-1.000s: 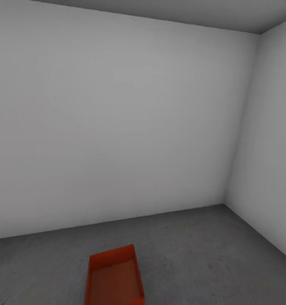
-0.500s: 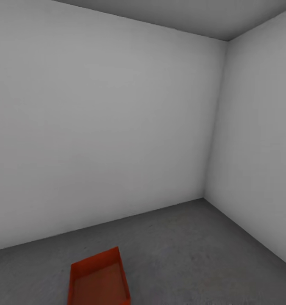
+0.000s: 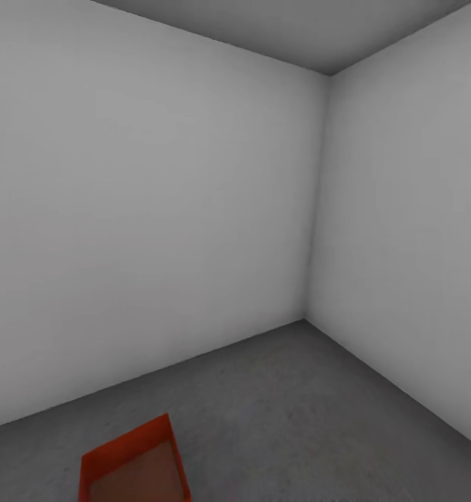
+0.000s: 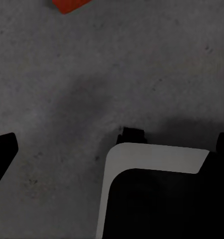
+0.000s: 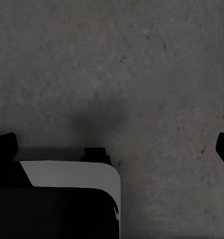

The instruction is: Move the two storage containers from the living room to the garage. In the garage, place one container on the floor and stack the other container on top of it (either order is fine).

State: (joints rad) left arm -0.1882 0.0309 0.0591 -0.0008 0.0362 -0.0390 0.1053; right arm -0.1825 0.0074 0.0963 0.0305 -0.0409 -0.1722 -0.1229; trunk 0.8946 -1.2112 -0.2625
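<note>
One orange bin (image 3: 134, 464) is seen set on the grey concrete floor (image 3: 319, 411) of the garage, away from the wall. In both wrist views the fingertips of the left claw (image 4: 114, 142) and the right claw (image 5: 114, 144) are spread wide apart, holding nothing. The placing step is judged done (one bin only); the second bin must be fetched next and stacked on it.

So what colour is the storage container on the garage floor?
Orange-red, plain-sided; the storage container shows best in the head view.
</note>
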